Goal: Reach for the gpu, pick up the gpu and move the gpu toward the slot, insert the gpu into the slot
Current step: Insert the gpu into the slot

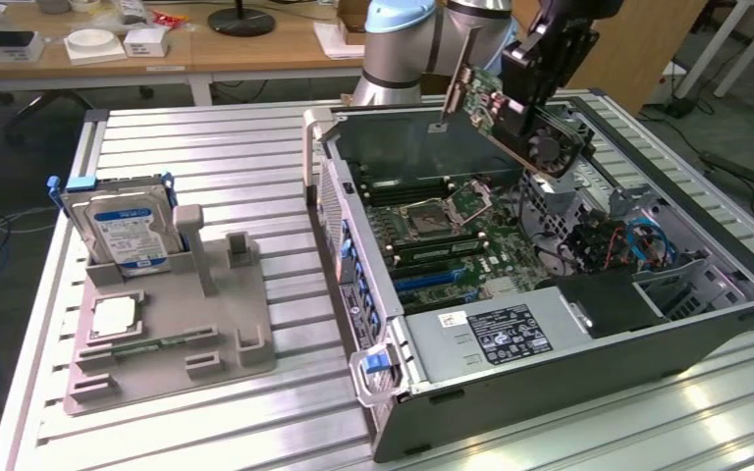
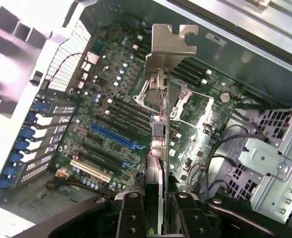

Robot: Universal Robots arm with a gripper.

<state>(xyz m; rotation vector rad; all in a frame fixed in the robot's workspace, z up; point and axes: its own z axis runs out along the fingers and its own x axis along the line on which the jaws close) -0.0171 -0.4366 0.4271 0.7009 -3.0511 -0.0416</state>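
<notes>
The pincer (image 1: 524, 86) is clamped on the gpu (image 1: 489, 103), a finger (image 2: 131, 215) pressed to each flat face. From the wrist view the card (image 2: 158, 134) runs edge-on straight out from between the fingers, with its metal bracket (image 2: 171, 44) at the far end. Gripping it by the faces leaves the lower edge free, and I take that to be the point, as that is the edge that must go into the connector.

The card hangs in the air, tilted, above the rear part of the open computer case (image 1: 548, 373) and touching nothing below. It is not yet square to the green motherboard (image 1: 482, 245). The slot (image 2: 113, 136), the long blue one as I judge it, lies well apart from the card, beyond the processor socket (image 1: 450, 206) towards the near end of the board. So the card is lifted and brought over the case, but not seated.

The case lies on its side with the panel off, which leaves the board facing up and the slots reachable from above. To the exterior view's left a grey holder (image 1: 220, 324) on the bench (image 1: 220, 137) keeps a hard drive (image 1: 122, 231) upright and a processor chip (image 1: 115, 316) flat.
</notes>
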